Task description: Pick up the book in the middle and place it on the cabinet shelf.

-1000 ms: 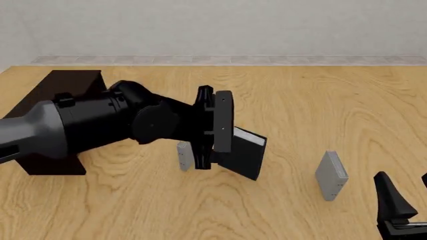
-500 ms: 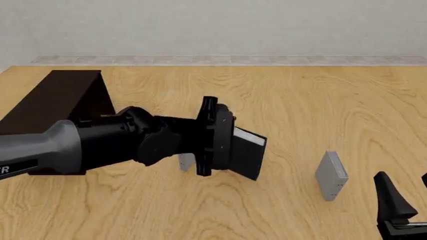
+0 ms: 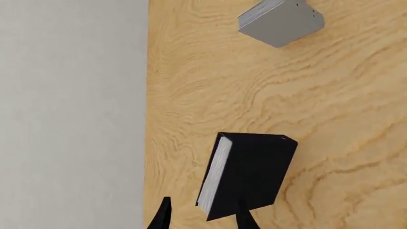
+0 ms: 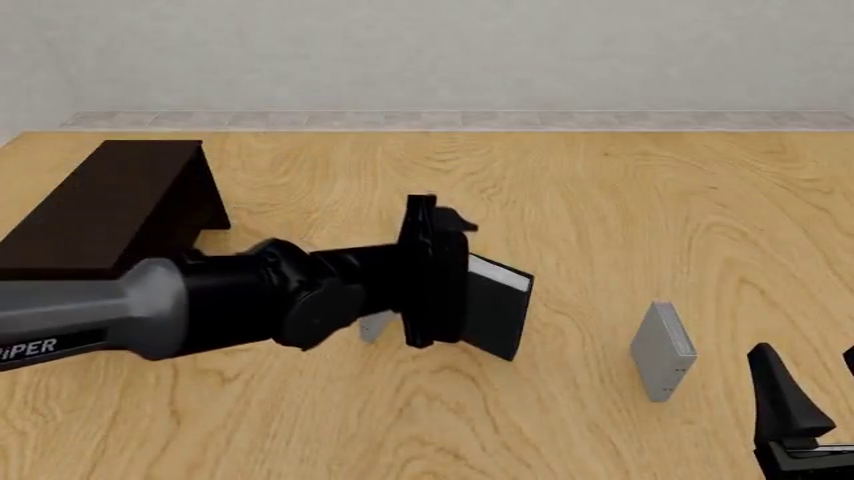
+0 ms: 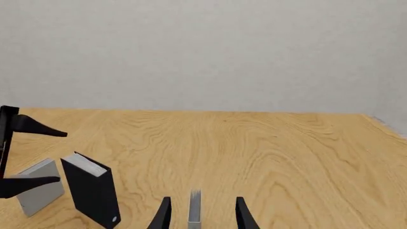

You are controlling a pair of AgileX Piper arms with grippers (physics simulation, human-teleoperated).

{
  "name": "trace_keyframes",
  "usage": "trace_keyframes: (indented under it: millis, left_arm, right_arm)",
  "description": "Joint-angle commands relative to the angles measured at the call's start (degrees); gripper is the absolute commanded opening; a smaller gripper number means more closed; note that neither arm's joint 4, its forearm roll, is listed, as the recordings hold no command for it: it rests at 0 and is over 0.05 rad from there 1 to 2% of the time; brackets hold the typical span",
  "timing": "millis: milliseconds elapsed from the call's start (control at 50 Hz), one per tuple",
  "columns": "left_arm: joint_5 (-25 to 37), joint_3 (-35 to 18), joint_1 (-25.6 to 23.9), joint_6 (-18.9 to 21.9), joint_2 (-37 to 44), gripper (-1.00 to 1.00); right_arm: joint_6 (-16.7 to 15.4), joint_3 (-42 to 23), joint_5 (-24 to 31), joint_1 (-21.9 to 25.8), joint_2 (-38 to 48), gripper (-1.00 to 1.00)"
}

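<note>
**Book standing mid-table, our left gripper open around its near end**

Book (image 4: 497,310) is the thick black hardback with white page edges, standing upright on the wooden table (image 4: 601,200) roughly in the middle, between a small grey book (image 4: 375,325) mostly hidden behind our left arm and another grey book (image 4: 663,351) well off to the right. The cabinet shelf (image 4: 107,205) lies at the far left, well apart from it.

We judge the book stiff and fairly heavy for its size, with smooth boards that could slip under a light pinch. The best hold looks to be across its thickness, cover to cover, low enough towards the middle that it will not swing.

It stands with its long axis vertical. In the front view the page edges face up and to the right, and the broad cover faces us at an angle.

Our left gripper (image 3: 202,220) is spread wide; in the wrist view one finger sits on each side of the book's near end, and we cannot tell whether either touches it. From the right wrist view those fingers (image 5: 32,129) reach in just beside the book (image 5: 94,195). Our right gripper (image 5: 198,214) waits low at the near right, its fingers parted and holding nothing.
</note>
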Motion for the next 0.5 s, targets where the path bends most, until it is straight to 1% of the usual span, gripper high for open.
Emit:
trace_keyframes:
  millis: [20,60,120,240,260,300,400,500]
  left_arm:
    - [0.4,-0.2,-0.7,-1.7,1.5,1.00]
    - [2.8,-1.2,-1.0,-2.9,2.0,1.00]
    - [3.3,-1.4,-1.1,-2.8,2.0,1.00]
    - [3.0,-1.8,-0.4,-2.3,3.1,1.00]
    - [1.0,-1.2,0.0,-1.2,2.9,1.00]
    - [0.9,-1.9,0.9,-1.3,4.0,1.00]
    - [2.5,-2.8,1.0,-2.7,5.0,1.00]
    - [3.2,-3.4,1.7,-2.8,5.5,1.00]
  right_arm:
    - [0.0,0.0,0.0,0.0,0.0,1.00]
    - [0.0,0.0,0.0,0.0,0.0,1.00]
    - [0.0,0.0,0.0,0.0,0.0,1.00]
    - [0.0,0.0,0.0,0.0,0.0,1.00]
    - [0.0,0.0,0.0,0.0,0.0,1.00]
    - [0.0,0.0,0.0,0.0,0.0,1.00]
    - [0.0,0.0,0.0,0.0,0.0,1.00]
    - [0.0,0.0,0.0,0.0,0.0,1.00]
